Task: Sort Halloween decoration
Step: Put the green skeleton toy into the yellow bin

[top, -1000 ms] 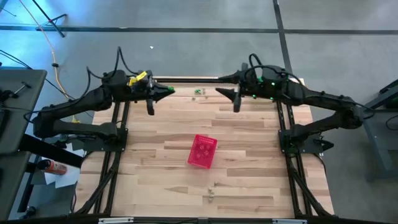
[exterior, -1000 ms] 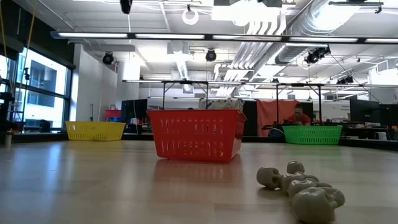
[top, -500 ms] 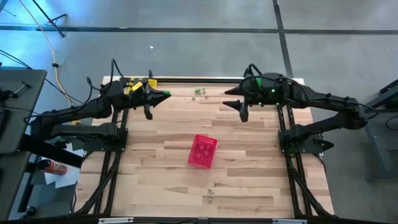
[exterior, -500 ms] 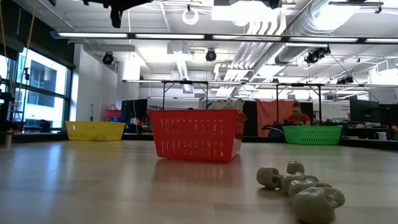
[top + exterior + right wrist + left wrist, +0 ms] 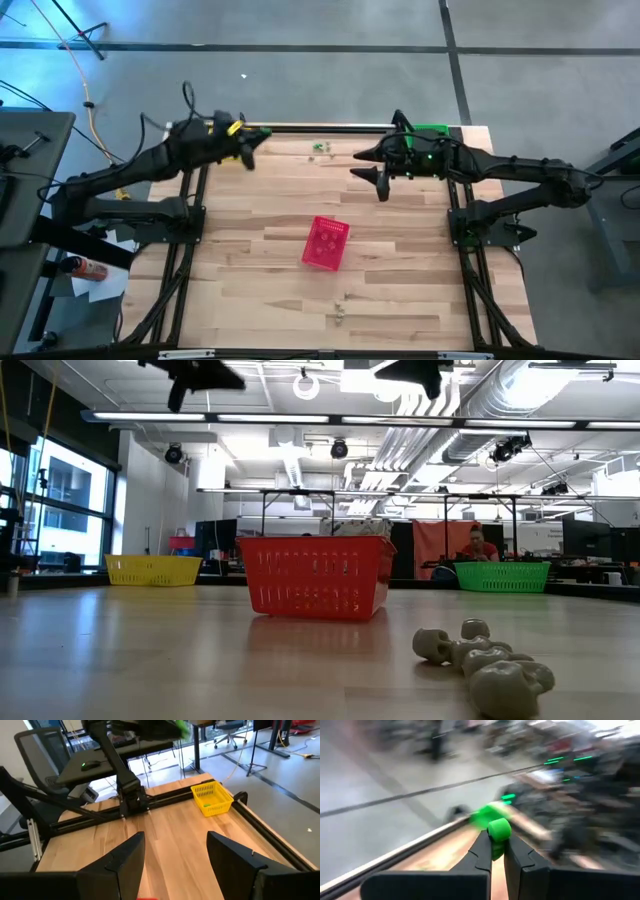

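My left gripper [image 5: 248, 153] is high above the table's far left, beside the yellow basket [image 5: 225, 128], and is shut on a small green trinket [image 5: 498, 829]. My right gripper [image 5: 377, 178] hangs open and empty above the table's far right, in front of the green basket [image 5: 431, 130]. The pink basket [image 5: 325, 243] stands on its base in the table's middle. More green trinkets [image 5: 318, 148] lie at the far edge. Pale trinkets [image 5: 485, 660] lie near the front edge. Both grippers show at the top of the low view, the left gripper [image 5: 190, 374] and the right gripper [image 5: 415, 370]. My left gripper pinches the green trinket between its two fingertips [image 5: 482, 851]. The trinket's rounded end [image 5: 499, 826] sticks out past the tips. It is lifted clear of the table.
The yellow basket also shows in the right wrist view [image 5: 212, 798], against the black rail along the table's far edge [image 5: 320, 127]. Bare wood lies between the pink basket and the far edge. A person sits behind the green basket [image 5: 502, 576] in the room beyond.
My left gripper has drawn back toward the table's left edge and the yellow basket, carrying the green trinket in its shut fingers. My right gripper has shifted a little over the far right and stays open.
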`<state>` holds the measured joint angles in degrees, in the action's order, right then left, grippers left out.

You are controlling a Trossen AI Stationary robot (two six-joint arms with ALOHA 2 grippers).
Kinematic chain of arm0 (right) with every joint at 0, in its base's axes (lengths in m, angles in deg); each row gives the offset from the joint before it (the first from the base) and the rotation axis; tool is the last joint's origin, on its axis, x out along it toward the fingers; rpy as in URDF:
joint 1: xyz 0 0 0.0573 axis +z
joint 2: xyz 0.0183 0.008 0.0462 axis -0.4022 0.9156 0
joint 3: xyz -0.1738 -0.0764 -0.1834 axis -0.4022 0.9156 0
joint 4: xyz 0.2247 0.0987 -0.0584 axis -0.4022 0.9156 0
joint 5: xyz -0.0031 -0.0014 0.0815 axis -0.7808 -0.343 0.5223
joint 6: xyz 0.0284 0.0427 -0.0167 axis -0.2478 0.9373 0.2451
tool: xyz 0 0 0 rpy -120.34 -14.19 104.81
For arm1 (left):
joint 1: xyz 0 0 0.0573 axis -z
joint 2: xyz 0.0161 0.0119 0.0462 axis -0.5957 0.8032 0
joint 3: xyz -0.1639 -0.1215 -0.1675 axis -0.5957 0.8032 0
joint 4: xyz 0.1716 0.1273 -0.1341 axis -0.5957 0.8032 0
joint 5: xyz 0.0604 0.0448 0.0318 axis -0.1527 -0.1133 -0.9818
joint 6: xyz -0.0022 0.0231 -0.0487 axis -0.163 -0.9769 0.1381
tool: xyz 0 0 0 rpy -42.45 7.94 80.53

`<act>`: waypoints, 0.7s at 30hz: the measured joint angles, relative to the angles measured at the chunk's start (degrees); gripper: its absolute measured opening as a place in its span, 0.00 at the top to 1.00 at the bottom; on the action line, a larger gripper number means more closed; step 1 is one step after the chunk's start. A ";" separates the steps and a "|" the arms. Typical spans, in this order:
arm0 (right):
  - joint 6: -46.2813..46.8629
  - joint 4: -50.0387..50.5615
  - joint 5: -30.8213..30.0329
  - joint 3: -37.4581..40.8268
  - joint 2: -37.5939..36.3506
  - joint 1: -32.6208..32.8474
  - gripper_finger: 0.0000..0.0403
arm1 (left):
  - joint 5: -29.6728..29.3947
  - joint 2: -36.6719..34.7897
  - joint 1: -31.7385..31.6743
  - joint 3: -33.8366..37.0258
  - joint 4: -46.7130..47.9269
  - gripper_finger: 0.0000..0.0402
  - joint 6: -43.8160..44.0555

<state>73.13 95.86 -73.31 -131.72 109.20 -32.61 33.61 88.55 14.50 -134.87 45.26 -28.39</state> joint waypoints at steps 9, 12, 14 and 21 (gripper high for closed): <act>0.27 -0.98 -0.15 -0.07 -0.02 -2.02 0.48 | -3.19 15.82 -17.08 -13.32 26.04 1.00 0.32; 0.28 0.20 -0.13 -0.10 -0.02 -2.01 0.48 | -3.88 21.62 -21.55 -16.05 31.71 1.00 0.80; 0.28 2.16 -0.11 -0.11 -0.02 -2.01 0.48 | -5.08 25.45 -24.06 -17.70 34.31 1.00 0.78; 0.27 10.37 -0.04 -0.09 -0.02 -2.01 0.48 | -7.62 36.30 -31.26 -21.55 45.99 1.00 3.09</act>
<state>73.40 106.23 -73.35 -131.81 109.18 -34.62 25.99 124.85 -16.76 -156.42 91.25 -25.30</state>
